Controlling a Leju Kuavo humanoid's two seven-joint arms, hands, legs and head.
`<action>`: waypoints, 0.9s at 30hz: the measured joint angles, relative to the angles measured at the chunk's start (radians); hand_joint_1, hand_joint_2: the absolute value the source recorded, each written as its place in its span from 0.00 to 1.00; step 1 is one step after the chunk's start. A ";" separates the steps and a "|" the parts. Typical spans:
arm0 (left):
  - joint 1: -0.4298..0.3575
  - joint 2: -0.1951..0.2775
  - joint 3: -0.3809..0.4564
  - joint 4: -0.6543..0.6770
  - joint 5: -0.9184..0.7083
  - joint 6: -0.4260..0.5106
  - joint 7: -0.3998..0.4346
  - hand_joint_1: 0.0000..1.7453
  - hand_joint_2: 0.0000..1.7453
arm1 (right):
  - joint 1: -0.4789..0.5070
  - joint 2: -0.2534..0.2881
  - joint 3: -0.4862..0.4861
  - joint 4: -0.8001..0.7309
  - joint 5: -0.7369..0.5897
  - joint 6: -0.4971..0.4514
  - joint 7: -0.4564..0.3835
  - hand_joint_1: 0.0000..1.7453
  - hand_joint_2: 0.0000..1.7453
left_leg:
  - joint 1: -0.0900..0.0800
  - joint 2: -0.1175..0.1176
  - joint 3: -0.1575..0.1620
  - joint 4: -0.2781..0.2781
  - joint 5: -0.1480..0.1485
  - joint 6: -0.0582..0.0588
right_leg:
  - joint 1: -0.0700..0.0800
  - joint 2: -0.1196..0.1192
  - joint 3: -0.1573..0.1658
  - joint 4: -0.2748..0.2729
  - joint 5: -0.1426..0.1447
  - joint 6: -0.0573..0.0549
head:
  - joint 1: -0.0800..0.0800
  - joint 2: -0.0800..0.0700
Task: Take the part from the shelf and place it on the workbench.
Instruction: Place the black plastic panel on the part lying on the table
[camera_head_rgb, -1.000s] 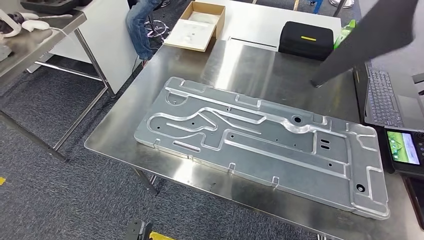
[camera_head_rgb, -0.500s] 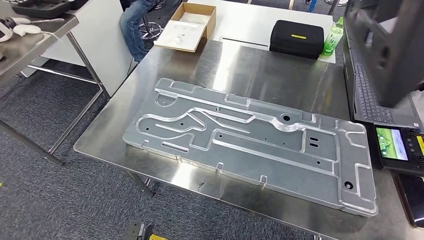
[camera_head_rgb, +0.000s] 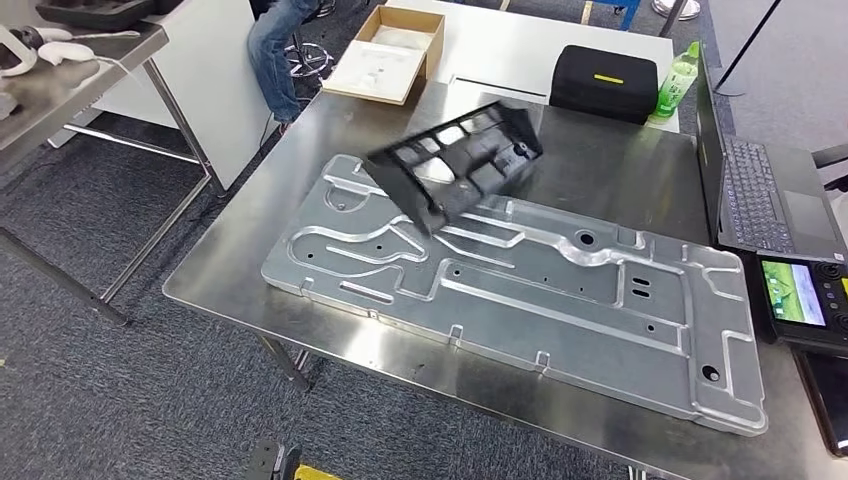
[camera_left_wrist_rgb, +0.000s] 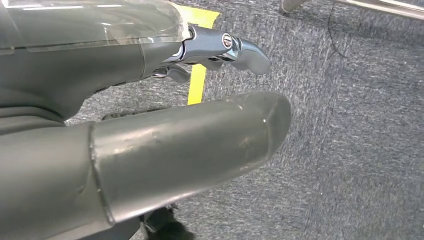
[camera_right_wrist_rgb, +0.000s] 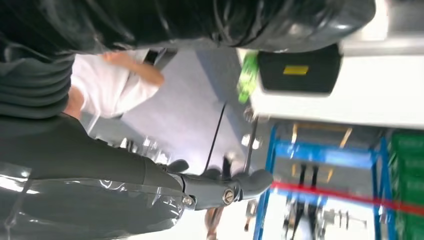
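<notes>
Black ribbed plastic part (camera_head_rgb: 455, 165), tilted, one corner low over the stamped aluminium panel (camera_head_rgb: 520, 290) on the steel bench (camera_head_rgb: 230, 270); whether it touches is unclear. Long axis runs from near-left to far-right. Judged light, stiff and slick; best gripped by its rim. Left robot hand (camera_left_wrist_rgb: 150, 150): fingers apart, empty. Right robot hand (camera_right_wrist_rgb: 150, 190): fingers apart, empty.

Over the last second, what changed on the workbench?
The black part, earlier a blur at the upper right of the head view, is now tilted over the far end of the metal plate, with no hand on it there. Plate, black case and laptop stayed put.
</notes>
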 joint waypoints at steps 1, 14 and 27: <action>-0.001 0.000 0.000 0.000 0.000 0.001 0.000 0.00 0.00 | 0.003 0.005 0.001 0.006 0.033 -0.038 -0.002 0.00 0.00 | -0.002 0.000 -0.002 0.002 -0.001 -0.004 | 0.003 0.001 0.014 -0.032 0.007 -0.005 | 0.000 0.000; -0.002 -0.002 0.003 0.000 0.002 0.010 0.002 0.00 0.00 | 0.056 0.052 0.014 0.098 0.199 -0.198 -0.090 0.00 0.00 | 0.004 0.000 -0.061 0.134 -0.042 -0.030 | 0.000 0.003 0.016 -0.046 0.013 -0.040 | -0.001 0.000; -0.005 -0.005 0.004 0.000 0.000 0.031 0.017 0.00 0.00 | 0.210 -0.027 -0.156 0.093 0.205 -0.572 -0.110 0.00 0.00 | 0.001 0.000 0.008 -0.012 0.005 0.012 | 0.001 0.002 -0.109 0.205 -0.087 0.008 | 0.001 0.000</action>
